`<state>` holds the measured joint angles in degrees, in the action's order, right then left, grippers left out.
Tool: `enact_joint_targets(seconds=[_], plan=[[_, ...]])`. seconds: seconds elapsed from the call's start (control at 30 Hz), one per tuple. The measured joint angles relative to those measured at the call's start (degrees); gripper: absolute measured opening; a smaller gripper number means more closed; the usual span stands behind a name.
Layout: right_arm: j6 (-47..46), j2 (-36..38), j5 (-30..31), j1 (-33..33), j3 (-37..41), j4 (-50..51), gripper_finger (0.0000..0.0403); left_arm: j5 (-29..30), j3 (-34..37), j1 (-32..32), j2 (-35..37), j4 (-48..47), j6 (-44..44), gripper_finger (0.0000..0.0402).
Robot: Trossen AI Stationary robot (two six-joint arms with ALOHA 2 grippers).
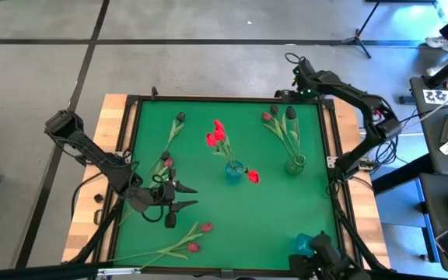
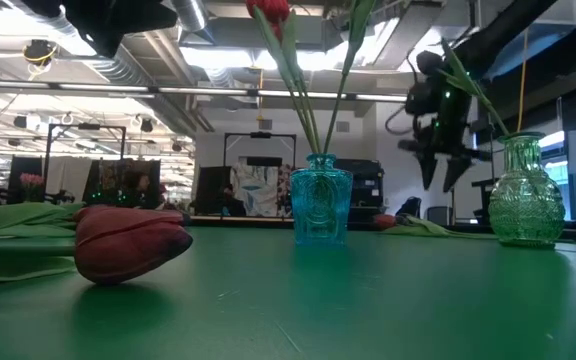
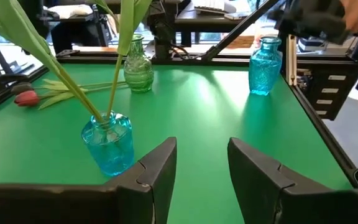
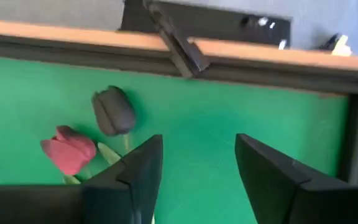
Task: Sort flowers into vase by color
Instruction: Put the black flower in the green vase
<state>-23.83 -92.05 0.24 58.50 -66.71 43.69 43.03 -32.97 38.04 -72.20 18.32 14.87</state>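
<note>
Red tulips (image 1: 216, 136) stand in a blue vase (image 1: 233, 169) at mid-table, and another red head (image 1: 253, 176) shows beside that vase. Near the far edge lie a dark maroon head (image 4: 114, 111) and a pinkish-red head (image 4: 67, 149); their stems run toward a green glass vase (image 1: 295, 163). Loose flowers (image 1: 166, 159) lie at the left and others (image 1: 197, 237) near the front edge. My right gripper (image 4: 197, 180) hangs open above the far edge, pointing down, just beside the two heads. My left gripper (image 3: 201, 180) stands open and level at the left, facing the blue vase (image 3: 109, 142).
A second blue vase (image 1: 306, 245) stands at the near right corner. A raised dark frame (image 1: 329, 140) and a wooden border surround the green mat. One maroon head (image 2: 128, 240) lies close to the low camera. Bare mat spans the middle front.
</note>
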Motion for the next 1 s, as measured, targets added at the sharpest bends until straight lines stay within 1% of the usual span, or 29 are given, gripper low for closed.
enact_joint_targets(seconds=[0.1, 0.23, 0.33, 0.4, 0.57, 0.63, 0.83, 0.9, 1.0], plan=[[0.34, -2.96, -1.36, -1.02, 0.19, -0.66, 0.0209, 0.09, 0.00, -0.15, 0.00, 0.01, 0.00, 0.0141], [0.20, -6.31, -1.82, -4.00, 0.19, -1.13, 0.0202, 0.48, 0.00, -0.26, 0.00, 0.05, 0.00, 0.0141], [-0.25, -7.52, 0.46, -6.11, 0.19, -1.14, 0.0195, 0.44, 0.00, -0.23, 0.00, 0.12, 0.06, 0.0141], [-1.24, -7.88, 0.35, -6.76, 0.16, -1.27, 0.0190, 0.42, 0.00, -0.21, 0.00, 0.12, 0.82, 0.0141], [-1.86, -8.24, -1.27, -7.16, 0.12, -1.35, 0.0178, 0.39, 0.00, 0.60, 0.00, 0.14, 1.54, 0.0141], [-1.84, -8.21, -0.90, -7.14, 0.12, -1.02, 0.0174, 0.36, 0.00, 0.91, 0.00, 0.14, 1.53, 0.0141], [-1.86, -6.81, -0.92, -7.17, 0.08, 4.04, 0.0170, 0.39, 0.00, 0.96, 0.00, 0.14, 1.22, 0.0141], [-2.04, -6.55, -0.95, -8.04, 0.12, 6.63, 0.0170, 0.37, 0.00, 0.96, 0.00, 0.14, 1.22, 0.0141], [-2.74, -5.26, -1.03, -10.01, 2.49, 5.01, 0.0170, 0.37, 0.00, 0.98, 0.00, 0.14, 1.31, 0.0141]])
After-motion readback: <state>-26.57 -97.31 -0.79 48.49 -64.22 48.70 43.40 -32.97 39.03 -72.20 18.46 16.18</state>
